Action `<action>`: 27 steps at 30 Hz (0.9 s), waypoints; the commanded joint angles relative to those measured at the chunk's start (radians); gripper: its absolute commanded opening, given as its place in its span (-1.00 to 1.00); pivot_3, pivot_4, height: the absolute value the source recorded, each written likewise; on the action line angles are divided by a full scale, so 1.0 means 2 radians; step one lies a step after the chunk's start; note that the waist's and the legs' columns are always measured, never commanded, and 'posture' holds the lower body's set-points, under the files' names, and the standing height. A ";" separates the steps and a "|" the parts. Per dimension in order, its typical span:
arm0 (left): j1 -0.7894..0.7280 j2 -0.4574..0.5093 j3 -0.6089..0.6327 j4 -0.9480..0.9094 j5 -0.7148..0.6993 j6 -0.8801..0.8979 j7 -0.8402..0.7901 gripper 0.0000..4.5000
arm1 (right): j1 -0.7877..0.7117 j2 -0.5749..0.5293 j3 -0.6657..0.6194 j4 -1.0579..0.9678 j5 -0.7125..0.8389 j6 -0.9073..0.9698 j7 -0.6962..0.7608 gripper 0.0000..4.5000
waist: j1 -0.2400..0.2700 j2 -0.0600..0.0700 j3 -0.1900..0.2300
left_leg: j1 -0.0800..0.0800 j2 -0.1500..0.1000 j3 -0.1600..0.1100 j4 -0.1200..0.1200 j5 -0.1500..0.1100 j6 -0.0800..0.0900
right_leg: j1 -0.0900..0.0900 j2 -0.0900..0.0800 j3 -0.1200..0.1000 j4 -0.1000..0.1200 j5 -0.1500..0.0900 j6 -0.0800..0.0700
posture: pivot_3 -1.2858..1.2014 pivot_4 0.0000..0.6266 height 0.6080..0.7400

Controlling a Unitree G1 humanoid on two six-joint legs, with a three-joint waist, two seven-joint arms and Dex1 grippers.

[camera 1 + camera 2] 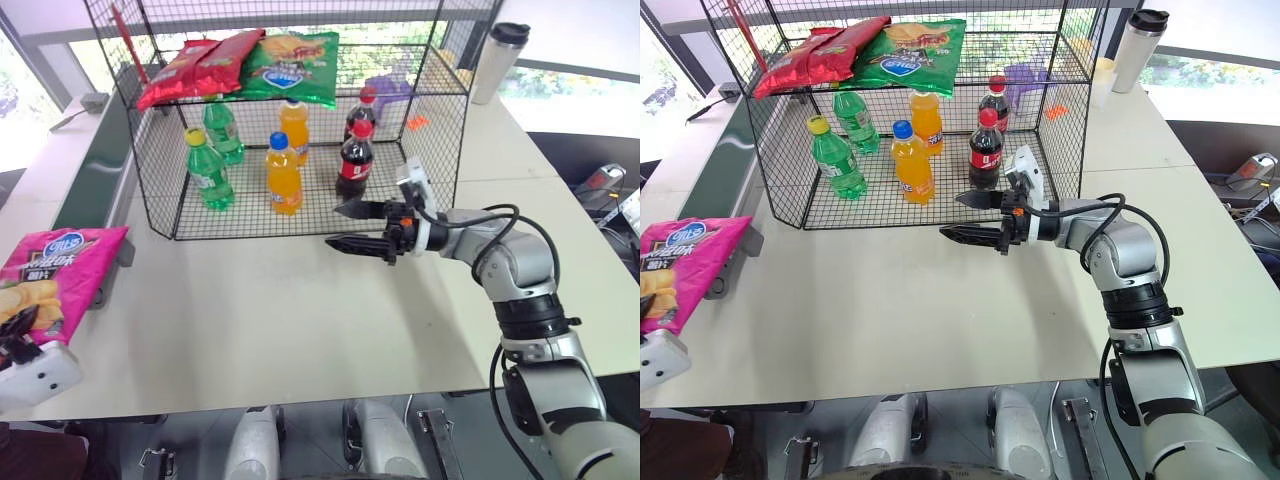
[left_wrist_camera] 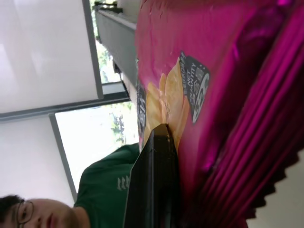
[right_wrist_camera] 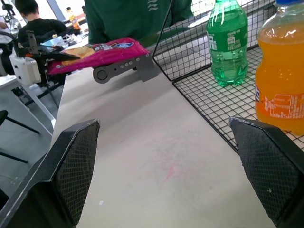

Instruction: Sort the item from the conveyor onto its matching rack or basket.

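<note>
**Pink bag in your left claw, rack far across to the right**

Your left claw (image 1: 22,335) is clamped on the pink snack bag (image 1: 55,270) at the tabletop's (image 1: 280,330) left edge, off the conveyor's (image 1: 100,170) near end. The bag's long axis runs away from you. The wire rack (image 1: 300,130) lies forward and right. Your right claw (image 1: 342,225), gaping empty, sits nearer the rack.

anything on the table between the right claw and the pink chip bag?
Yes. In the left eye view, only the conveyor's near end lies between the right claw and the pink chip bag, which the left claw grips.
</note>
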 commanded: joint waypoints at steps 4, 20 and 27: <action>-0.020 0.075 0.177 -0.071 -0.191 0.168 -0.149 -0.98 | -0.014 0.001 -0.007 0.017 -0.005 -0.017 0.007 1.00 | 0.001 -0.001 -0.001 | 0.000 0.000 0.000 0.001 0.000 0.000 | 0.000 0.000 0.000 0.001 0.000 0.000 | 0.03 -0.52 1.00; -0.347 0.480 0.241 0.139 -0.625 0.711 -0.459 -0.98 | -0.006 0.034 -0.029 -0.016 0.016 -0.019 -0.030 1.00 | -0.004 0.000 0.000 | 0.000 -0.001 -0.001 0.004 0.000 0.000 | 0.000 0.000 0.000 0.005 -0.001 0.002 | 0.03 -0.52 1.00; -0.498 0.483 0.044 0.152 -0.813 0.656 -0.384 -0.98 | -0.017 0.045 -0.078 -0.059 0.058 -0.011 -0.070 1.00 | -0.002 0.000 0.000 | 0.002 0.000 -0.001 0.001 0.001 -0.001 | -0.001 0.001 0.001 0.007 -0.001 0.001 | 0.03 -0.52 1.00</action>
